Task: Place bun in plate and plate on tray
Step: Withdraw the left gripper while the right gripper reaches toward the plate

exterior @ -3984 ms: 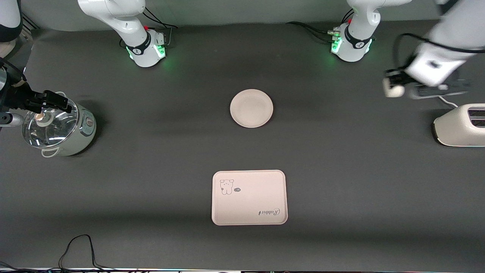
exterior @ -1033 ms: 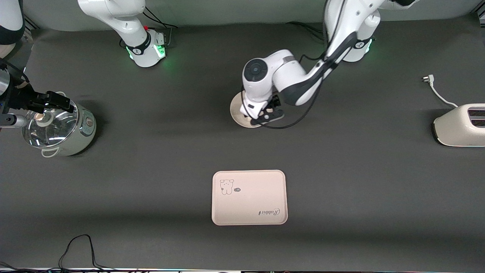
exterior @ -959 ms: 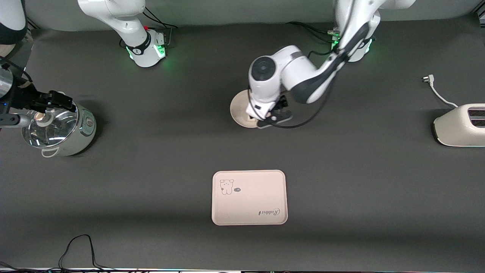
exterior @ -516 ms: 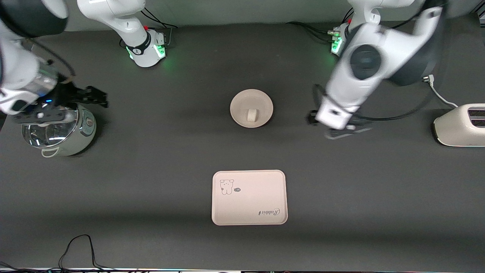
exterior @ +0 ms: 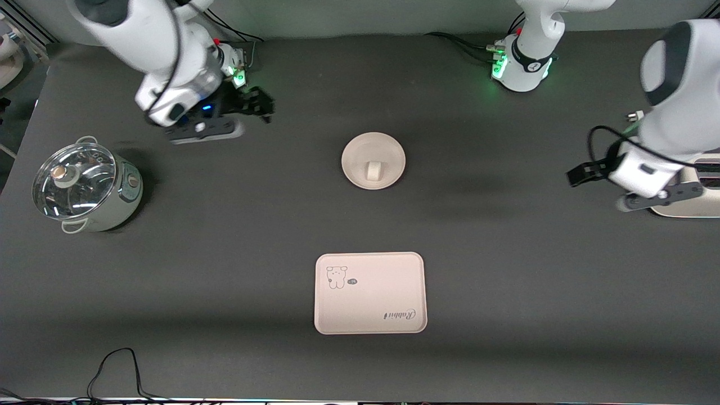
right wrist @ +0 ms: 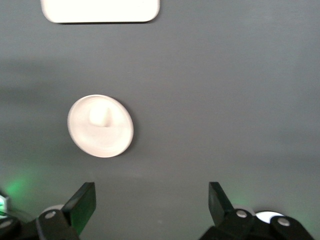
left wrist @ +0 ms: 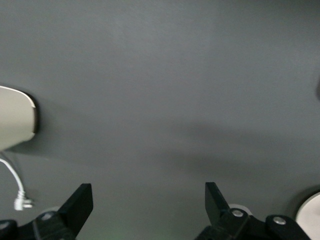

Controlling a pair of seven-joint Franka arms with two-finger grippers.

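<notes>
Both arms have swung since half a second ago: the left end effector [exterior: 596, 179] has pulled away from the plate to hang over the toaster's [exterior: 683, 209] edge at the left arm's end of the table, and the right end effector [exterior: 254, 105] has left the pot [exterior: 84, 188] and now hangs over bare table [exterior: 506, 281] near its own base. Each shows wide-spread fingers with nothing between them.

The bun [exterior: 373, 170] sits in the plate [exterior: 353, 154], mid-table, well apart from the tray [exterior: 388, 292], which lies nearer to the front camera. So the first half looks done, and moving the plate is left.

Judging by looks, the plate is stiff, light and smooth, a round shallow dish with a raised rim. That rim is likely the only place to pinch, one finger inside and one under the lip. A smooth rim may slip, and a tilt could roll the bun, which is a small, matte, stubby cylinder and probably soft. Keeping the plate level should matter most.

The tray is a flat cream rectangle with rounded corners, a small cartoon animal and script printed on it. The table wears a dark matte cloth.
</notes>
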